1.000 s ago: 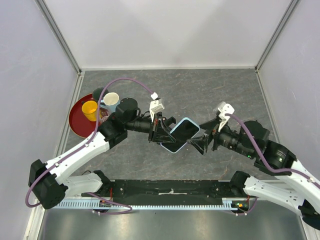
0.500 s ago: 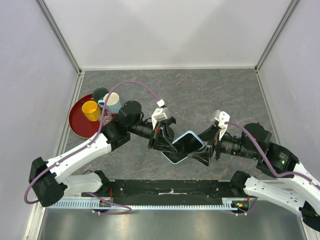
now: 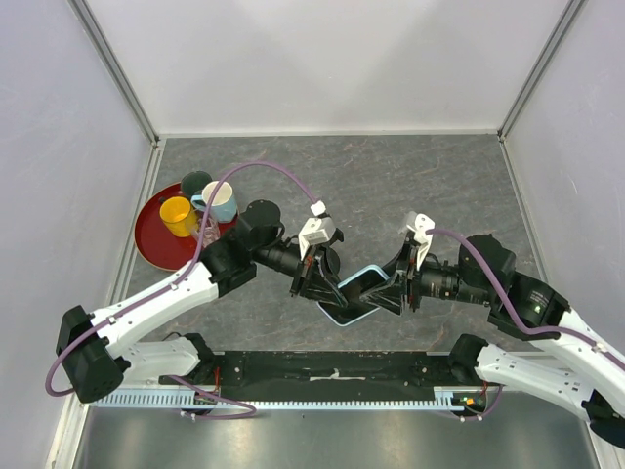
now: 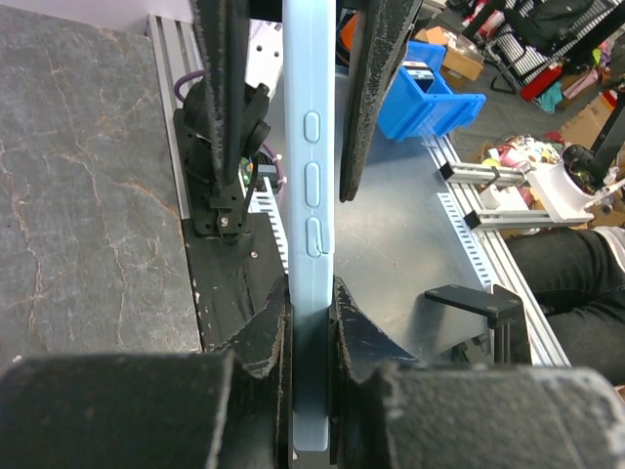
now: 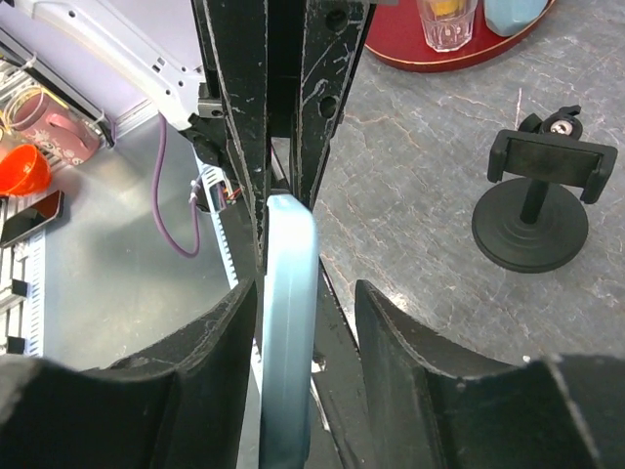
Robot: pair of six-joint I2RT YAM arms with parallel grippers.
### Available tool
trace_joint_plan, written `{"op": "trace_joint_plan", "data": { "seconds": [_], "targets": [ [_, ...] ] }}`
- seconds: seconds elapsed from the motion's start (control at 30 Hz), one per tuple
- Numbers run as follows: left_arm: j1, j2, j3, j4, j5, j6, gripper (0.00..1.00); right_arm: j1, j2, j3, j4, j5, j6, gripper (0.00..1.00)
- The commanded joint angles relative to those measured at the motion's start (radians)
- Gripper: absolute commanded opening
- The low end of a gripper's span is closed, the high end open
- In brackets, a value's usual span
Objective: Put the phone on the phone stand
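Observation:
The phone point(image 3: 357, 287), black screen in a light blue case, hangs above the table between both grippers. My left gripper point(image 3: 326, 282) is shut on its left end; in the left wrist view the fingers point(image 4: 262, 332) clamp the blue edge point(image 4: 311, 195). My right gripper point(image 3: 385, 291) is open, and its jaws straddle the phone's right end with a gap on one side point(image 5: 288, 322). The phone stand point(image 5: 535, 210), black with a disc base and clamp cradle, stands upright and empty on the table in the right wrist view. It is partly hidden in the top view.
A red tray point(image 3: 151, 244) at the left holds a yellow cup point(image 3: 176, 215), a blue-and-white cup point(image 3: 219, 200), a dark cup point(image 3: 194, 183) and a glass point(image 5: 447, 20). A black rail point(image 3: 332, 369) runs along the near edge. Grey walls enclose the table.
Both grippers have moved down toward the near edge with the phone. The right gripper has slid in around the phone's right end. The phone has tilted more edge-on.

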Motion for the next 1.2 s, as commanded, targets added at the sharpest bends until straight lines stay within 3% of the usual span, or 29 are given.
{"op": "trace_joint_plan", "data": {
  "seconds": [0.0, 0.27, 0.33, 0.4, 0.47, 0.53, 0.6, 0.63, 0.73, 0.93, 1.0, 1.13, 1.17],
  "targets": [
    [-0.017, -0.021, 0.034, 0.010, 0.029, 0.070, 0.02, -0.001, 0.013, 0.037, 0.054, -0.053, -0.015, 0.54],
    [-0.018, -0.027, 0.032, 0.006, 0.015, 0.082, 0.02, -0.001, 0.020, 0.025, 0.054, -0.154, -0.019, 0.49],
    [-0.018, -0.026, 0.032, 0.005, 0.015, 0.082, 0.02, 0.000, 0.013, 0.014, 0.057, -0.163, -0.026, 0.40],
    [-0.018, -0.026, 0.032, 0.003, 0.012, 0.084, 0.02, -0.001, 0.004, 0.012, 0.061, -0.159, -0.030, 0.24],
    [-0.018, -0.024, 0.032, 0.003, 0.012, 0.082, 0.02, -0.001, -0.011, 0.015, 0.066, -0.115, -0.035, 0.00],
    [-0.018, -0.023, 0.040, -0.003, 0.004, 0.079, 0.03, -0.001, -0.028, 0.009, 0.073, -0.066, -0.038, 0.00],
    [-0.018, -0.026, 0.048, -0.044, -0.086, 0.082, 0.12, 0.000, -0.068, -0.015, 0.090, 0.048, -0.035, 0.00],
    [-0.018, -0.032, 0.057, -0.056, -0.120, 0.093, 0.27, -0.001, -0.083, -0.023, 0.092, 0.100, -0.032, 0.00],
    [-0.018, -0.044, 0.074, -0.092, -0.290, 0.076, 0.47, -0.001, -0.137, -0.049, 0.083, 0.319, -0.007, 0.00],
    [-0.018, -0.148, 0.020, -0.073, -0.840, 0.067, 0.57, -0.001, -0.165, -0.031, -0.046, 0.778, 0.059, 0.00],
    [-0.018, -0.156, 0.009, -0.087, -0.959, 0.076, 0.57, -0.001, -0.158, -0.014, -0.113, 0.944, 0.095, 0.00],
    [-0.018, -0.061, 0.089, -0.246, -1.340, 0.029, 0.57, -0.001, -0.143, 0.002, -0.181, 1.042, 0.134, 0.00],
    [-0.020, -0.029, 0.110, -0.326, -1.372, 0.022, 0.57, -0.001, -0.143, 0.008, -0.177, 1.038, 0.123, 0.00]
  ]
}}
